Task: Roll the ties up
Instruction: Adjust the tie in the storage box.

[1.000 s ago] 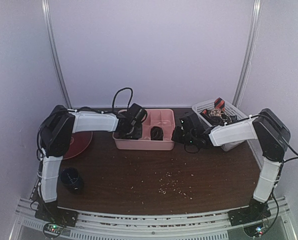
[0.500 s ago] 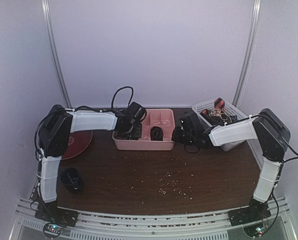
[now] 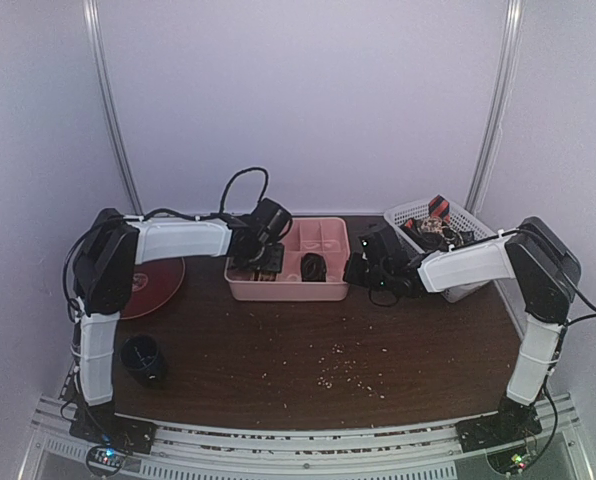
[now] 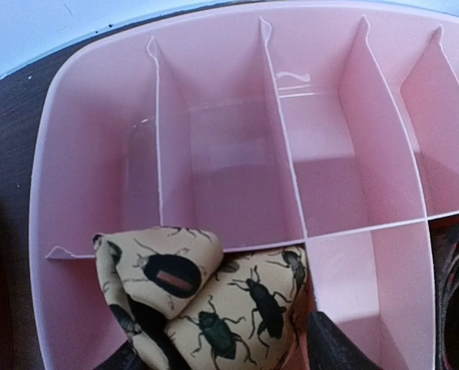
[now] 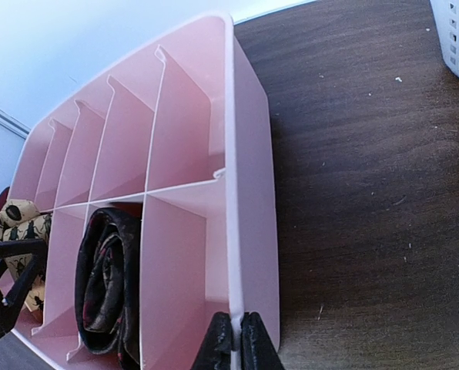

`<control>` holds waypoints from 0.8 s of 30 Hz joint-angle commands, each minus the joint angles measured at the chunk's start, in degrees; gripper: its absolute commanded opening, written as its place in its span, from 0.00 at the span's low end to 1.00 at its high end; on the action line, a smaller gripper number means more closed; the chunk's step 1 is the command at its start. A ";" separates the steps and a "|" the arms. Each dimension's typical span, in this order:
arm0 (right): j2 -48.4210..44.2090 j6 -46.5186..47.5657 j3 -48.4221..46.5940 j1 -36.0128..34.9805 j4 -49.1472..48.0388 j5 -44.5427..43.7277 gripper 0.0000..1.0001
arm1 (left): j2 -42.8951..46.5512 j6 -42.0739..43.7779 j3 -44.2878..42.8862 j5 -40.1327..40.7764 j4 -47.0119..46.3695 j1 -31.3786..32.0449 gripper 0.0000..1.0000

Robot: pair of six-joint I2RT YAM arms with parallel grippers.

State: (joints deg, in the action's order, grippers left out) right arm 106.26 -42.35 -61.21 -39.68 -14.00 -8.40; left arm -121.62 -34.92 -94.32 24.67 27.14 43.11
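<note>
I log right pincer (image 5: 233, 339) clamped on pink tray (image 5: 252, 193) wall, probably steadying it; left pincer (image 4: 229, 354) apart around tan tie (image 4: 206, 301).

r end effector (image 5: 235, 330) on pink tray (image 5: 252, 193)

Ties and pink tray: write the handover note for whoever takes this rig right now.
Left gripper: open, jaws either side of the tan beetle-print tie in the pink tray's end compartment.
Right gripper: shut on the tray's side wall, steadying it.
Done: tan tie placed, though loosely bundled; a dark tie lies rolled in another compartment of the same row.
Left: more ties wait in the white basket at the table's far right; roll and file them.
</note>
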 commanded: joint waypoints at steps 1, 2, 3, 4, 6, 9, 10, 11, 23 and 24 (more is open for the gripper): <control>0.71 1.61 1.62 -0.89 4.19 4.20 0.00 | 2.34 2.57 -1.96 0.48 -2.03 0.13 0.62; 0.71 1.63 1.62 -0.85 4.17 4.13 0.00 | 2.46 2.96 -2.06 0.58 -2.29 0.13 0.62; 0.77 1.65 1.64 -0.88 4.16 4.13 0.00 | 2.45 3.31 -2.51 0.78 -2.33 0.13 0.62; 0.85 1.65 1.59 -0.84 4.16 4.15 0.00 | 2.49 3.65 -2.79 0.93 -2.35 0.13 0.62; 0.84 1.65 1.46 -0.87 4.24 4.23 0.00 | 2.55 4.31 -3.25 1.28 -2.35 0.13 0.62; 0.76 1.70 1.37 -0.84 4.24 4.21 0.00 | 2.77 5.25 -3.62 1.78 -2.42 0.13 0.59; 0.78 1.66 1.40 -0.87 4.24 4.19 0.00 | 3.02 5.87 -3.60 1.79 -2.69 0.13 0.59; 0.79 1.63 1.42 -0.84 4.29 4.16 0.00 | 3.21 6.31 -3.51 1.65 -3.08 0.17 0.59; 0.36 1.74 1.38 -0.86 4.58 4.10 0.00 | 4.18 7.39 -1.89 4.42 -3.13 0.13 0.57; 0.27 1.74 1.36 -0.84 4.64 4.04 0.00 | 4.34 7.34 -1.77 4.61 -3.05 0.14 0.56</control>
State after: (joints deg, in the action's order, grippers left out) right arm 106.26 -41.71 -61.21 -39.68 -14.00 -8.19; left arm -119.87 -28.45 -96.14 27.38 26.37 43.09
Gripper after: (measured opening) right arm 0.036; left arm 0.577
